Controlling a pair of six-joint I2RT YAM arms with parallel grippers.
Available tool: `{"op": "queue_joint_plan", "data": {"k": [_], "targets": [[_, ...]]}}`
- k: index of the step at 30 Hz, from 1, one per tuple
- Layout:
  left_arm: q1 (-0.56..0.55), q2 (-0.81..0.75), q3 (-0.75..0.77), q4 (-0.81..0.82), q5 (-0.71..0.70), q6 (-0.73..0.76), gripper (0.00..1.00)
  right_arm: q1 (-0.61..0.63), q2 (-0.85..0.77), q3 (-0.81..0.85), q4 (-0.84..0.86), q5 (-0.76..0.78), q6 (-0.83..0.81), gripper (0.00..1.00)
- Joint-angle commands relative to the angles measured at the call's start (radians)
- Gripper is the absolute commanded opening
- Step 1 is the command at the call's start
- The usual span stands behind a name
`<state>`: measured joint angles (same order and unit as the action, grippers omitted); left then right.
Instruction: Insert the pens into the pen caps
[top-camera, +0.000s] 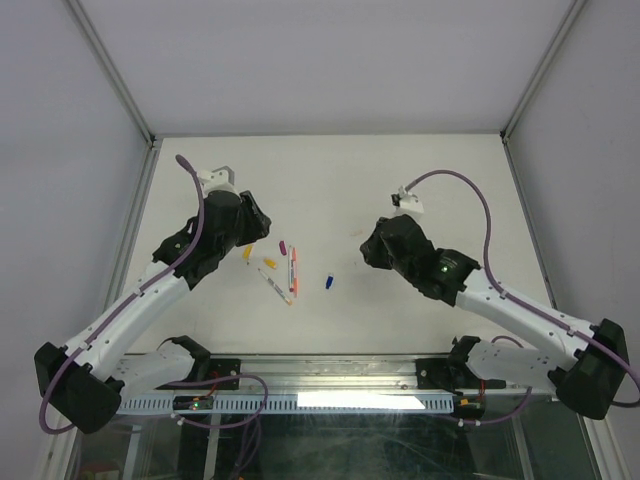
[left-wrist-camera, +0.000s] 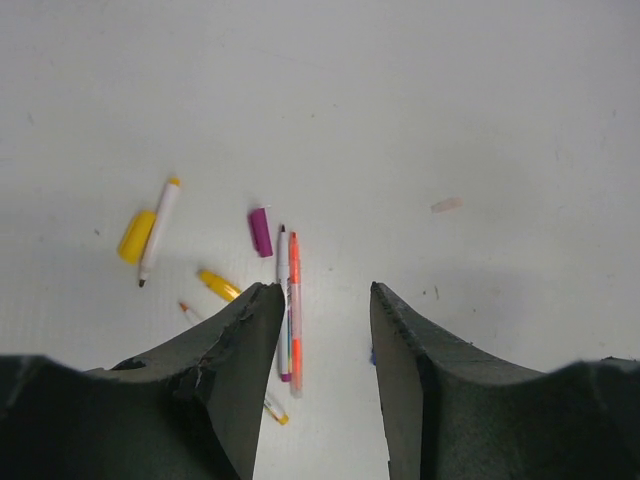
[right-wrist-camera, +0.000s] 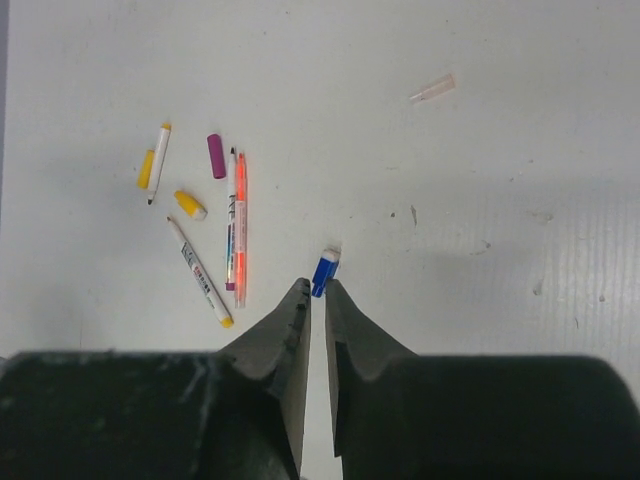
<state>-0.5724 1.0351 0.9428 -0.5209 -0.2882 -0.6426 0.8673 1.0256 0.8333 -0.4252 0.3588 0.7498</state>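
Both held nothing — left gripper (left-wrist-camera: 327, 290) half open, right gripper (right-wrist-camera: 318, 285) open a crack. Its tips might have knocked the blue cap (right-wrist-camera: 324, 271) away.

Pens (right-wrist-camera: 240, 230) flat (caps (right-wrist-camera: 216, 156) loose alongside).

Top view: fixed high above and behind the arm bases (top-camera: 190, 365), facing down over the whole table (top-camera: 330, 170) from a distance. Wrist views: carried on either arm, aimed steeply down, close to the surface. Shared by all three: the pens (top-camera: 290, 268) and blue cap (top-camera: 328, 282) near the table's middle.
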Motion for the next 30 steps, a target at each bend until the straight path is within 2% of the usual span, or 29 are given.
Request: {"op": "queue_joint_plan", "data": {"k": [1, 12, 17, 19, 23, 26, 30], "targets": [[0.031, 0.000, -0.010, -0.029, -0.019, -0.007, 0.45, 0.002, 0.082, 0.094, -0.022, -0.006, -0.019, 0.15], [0.079, -0.052, -0.053, -0.128, -0.089, -0.074, 0.50, 0.074, 0.308, 0.232, -0.023, -0.076, -0.085, 0.21], [0.307, -0.125, -0.082, -0.149, 0.058, -0.048, 0.50, 0.141, 0.466, 0.360, -0.020, -0.131, -0.161, 0.26], [0.362, -0.152, -0.080, -0.160, 0.080, -0.038, 0.50, 0.167, 0.542, 0.420, -0.026, -0.155, -0.200, 0.29], [0.386, -0.206, -0.052, -0.212, 0.034, -0.038, 0.51, 0.205, 0.706, 0.566, -0.048, -0.223, -0.282, 0.33], [0.384, -0.251, -0.039, -0.238, -0.015, -0.038, 0.53, 0.221, 0.798, 0.646, -0.053, -0.277, -0.328, 0.40], [0.385, -0.304, -0.021, -0.256, -0.053, -0.038, 0.55, 0.235, 0.908, 0.754, -0.087, -0.300, -0.370, 0.43]]}}
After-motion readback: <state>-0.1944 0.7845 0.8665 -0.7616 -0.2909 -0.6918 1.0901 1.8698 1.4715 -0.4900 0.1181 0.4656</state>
